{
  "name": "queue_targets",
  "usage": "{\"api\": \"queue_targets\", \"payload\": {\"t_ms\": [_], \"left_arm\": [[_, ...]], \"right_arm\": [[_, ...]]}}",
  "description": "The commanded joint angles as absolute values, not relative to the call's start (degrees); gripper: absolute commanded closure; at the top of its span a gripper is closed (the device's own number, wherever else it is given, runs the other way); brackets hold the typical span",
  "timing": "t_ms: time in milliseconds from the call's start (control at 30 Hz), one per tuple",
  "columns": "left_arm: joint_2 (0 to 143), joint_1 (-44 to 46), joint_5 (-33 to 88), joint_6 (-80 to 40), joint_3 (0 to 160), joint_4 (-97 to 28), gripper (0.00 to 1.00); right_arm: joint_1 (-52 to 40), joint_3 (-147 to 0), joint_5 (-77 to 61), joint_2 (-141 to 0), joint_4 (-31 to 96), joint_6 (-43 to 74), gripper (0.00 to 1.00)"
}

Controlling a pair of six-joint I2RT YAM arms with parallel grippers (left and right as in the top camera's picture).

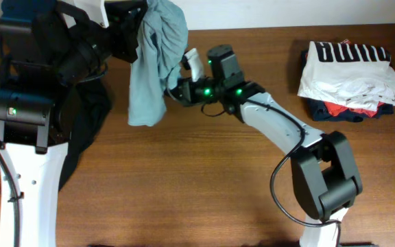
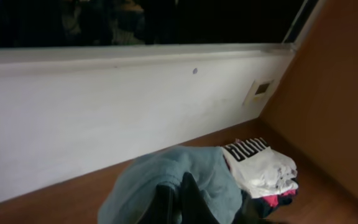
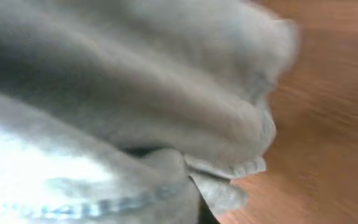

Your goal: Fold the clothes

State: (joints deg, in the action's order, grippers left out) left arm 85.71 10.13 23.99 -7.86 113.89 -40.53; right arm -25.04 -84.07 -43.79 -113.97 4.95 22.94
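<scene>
A pale grey-teal shirt (image 1: 149, 75) hangs bunched above the table at the back, held up by my left gripper (image 1: 137, 31), which is shut on its top. In the left wrist view the dark fingers (image 2: 180, 200) stand pressed together with the shirt (image 2: 197, 171) draped around them. My right gripper (image 1: 173, 88) is at the shirt's right edge and shut on it. In the right wrist view the shirt (image 3: 135, 93) and its hem fill the left and middle and hide most of the fingers. A black top (image 1: 91, 113) lies crumpled on the table under the left arm, partly hidden.
A folded stack (image 1: 352, 75) sits at the back right: a white shirt with black letters over red and navy garments. It also shows in the left wrist view as the stack (image 2: 260, 171). The brown wooden table (image 1: 184, 185) spreads in front. A white wall (image 2: 104, 112) runs along the back.
</scene>
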Motion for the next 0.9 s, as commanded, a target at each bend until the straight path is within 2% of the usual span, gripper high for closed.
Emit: {"api": "queue_targets", "payload": {"t_ms": [0, 300, 433, 467, 633, 867], "left_arm": [[84.2, 10.35, 18.22, -8.47, 114.15, -42.68, 0.99], [85.52, 10.35, 1.93, -7.62, 114.15, -51.37, 0.99], [87.35, 10.35, 0.14, -7.62, 114.15, -53.52, 0.99], [87.99, 10.35, 0.12, -7.51, 114.15, -53.95, 0.97], [91.02, 10.35, -0.71, -6.37, 114.15, -55.7, 0.63], [95.15, 10.33, -4.34, -6.39, 114.15, -56.31, 0.61]], "right_arm": [[-20.38, -83.9, -43.72, -112.64, 7.09, 22.06, 0.96], [-14.02, -85.84, -37.52, -104.53, 21.04, 12.97, 0.96], [-13.8, -88.66, -31.0, -101.41, 29.89, 9.04, 0.96], [-13.8, -89.3, -29.98, -100.79, 31.55, 8.47, 0.96], [-13.74, -94.21, -23.97, -98.24, 41.36, 5.8, 0.96], [-13.74, -103.9, -19.38, -97.3, 52.42, 0.78, 0.96]]}}
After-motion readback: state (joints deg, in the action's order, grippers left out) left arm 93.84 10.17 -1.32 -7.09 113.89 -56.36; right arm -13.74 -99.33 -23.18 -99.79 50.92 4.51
